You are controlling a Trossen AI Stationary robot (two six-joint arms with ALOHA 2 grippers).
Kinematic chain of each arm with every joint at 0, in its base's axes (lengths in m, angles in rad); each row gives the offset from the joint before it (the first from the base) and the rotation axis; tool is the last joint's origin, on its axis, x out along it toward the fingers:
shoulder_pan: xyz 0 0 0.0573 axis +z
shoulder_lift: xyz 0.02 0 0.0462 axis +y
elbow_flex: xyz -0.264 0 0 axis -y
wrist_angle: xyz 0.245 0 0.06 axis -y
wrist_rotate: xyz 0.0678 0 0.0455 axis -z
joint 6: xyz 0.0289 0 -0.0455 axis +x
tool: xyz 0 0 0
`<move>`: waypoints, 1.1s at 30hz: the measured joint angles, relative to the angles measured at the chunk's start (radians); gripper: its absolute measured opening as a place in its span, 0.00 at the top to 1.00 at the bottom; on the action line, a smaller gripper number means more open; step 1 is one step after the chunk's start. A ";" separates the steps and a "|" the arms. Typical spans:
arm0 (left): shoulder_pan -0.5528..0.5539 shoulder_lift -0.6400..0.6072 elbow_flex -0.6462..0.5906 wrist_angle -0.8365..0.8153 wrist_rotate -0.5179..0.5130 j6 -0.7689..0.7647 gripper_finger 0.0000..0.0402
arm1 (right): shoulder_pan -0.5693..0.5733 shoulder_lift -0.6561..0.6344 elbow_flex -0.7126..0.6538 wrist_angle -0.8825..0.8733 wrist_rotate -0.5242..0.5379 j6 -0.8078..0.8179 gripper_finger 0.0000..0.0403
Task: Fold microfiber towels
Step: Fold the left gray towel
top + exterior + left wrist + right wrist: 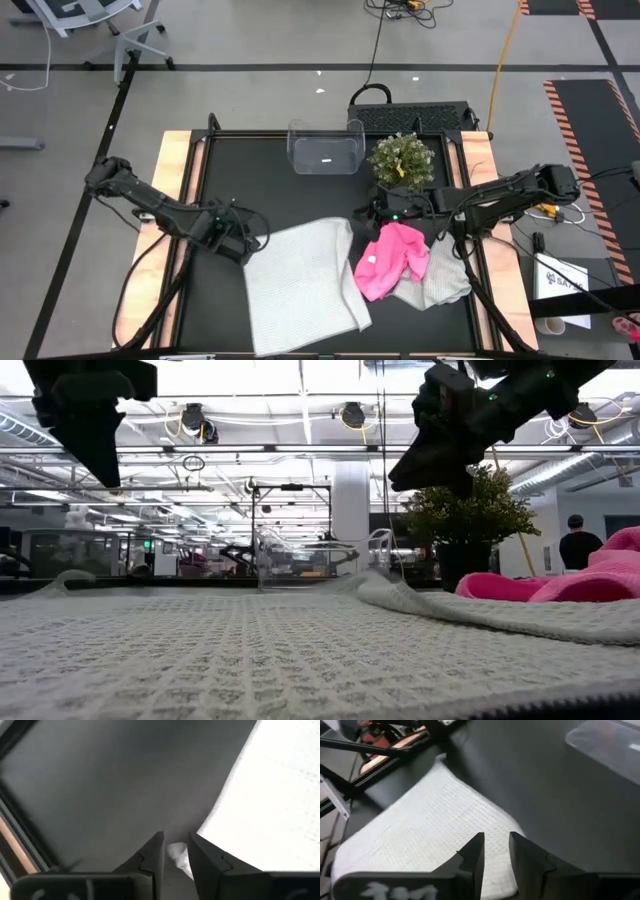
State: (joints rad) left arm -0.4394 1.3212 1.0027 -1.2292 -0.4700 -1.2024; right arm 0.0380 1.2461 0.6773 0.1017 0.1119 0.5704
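— How is the table (200, 300) seen?
— It is looked down on from high above, and looked across from right at cloth level.
— And the wrist views?
— The white towel (300, 280) is seen close up by both, and at 6 o'clock from above.

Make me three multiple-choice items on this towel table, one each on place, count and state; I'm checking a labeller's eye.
1. Where is the pink towel?
A. in the clear bin
B. on a pale towel, right of the spread one
C. off the table
2. How many towels show?
A. two
B. three
C. five
3. The large pale towel is:
A. spread flat
B. rolled up
C. hanging from a gripper

B: it is heaped on the crumpled pale towel.
B: two pale, one pink.
A: it lies open on the table.
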 joint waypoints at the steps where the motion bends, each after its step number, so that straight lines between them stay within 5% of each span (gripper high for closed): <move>1: 0.004 0.000 0.000 0.017 0.001 -0.001 0.77 | -0.001 0.000 0.000 0.014 -0.023 -0.002 0.79; 9: -0.008 0.021 -0.100 0.375 -0.020 0.105 0.86 | 0.067 0.064 -0.002 0.105 -0.091 0.057 0.91; 17: -0.003 0.046 -0.252 0.535 0.068 0.050 0.98 | 0.154 0.174 0.002 0.210 -0.209 0.172 1.00; 24: -0.008 0.054 -0.326 0.603 0.138 0.023 0.99 | 0.246 0.166 0.001 -0.080 -0.306 0.336 1.00; 33: -0.007 0.055 -0.339 0.624 0.133 0.044 0.99 | 0.307 0.172 0.001 -0.477 -0.306 0.448 1.00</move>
State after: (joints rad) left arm -0.4469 1.3758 0.6634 -0.6056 -0.3370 -1.1589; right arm 0.3450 1.4179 0.6786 -0.3752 -0.1938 1.0183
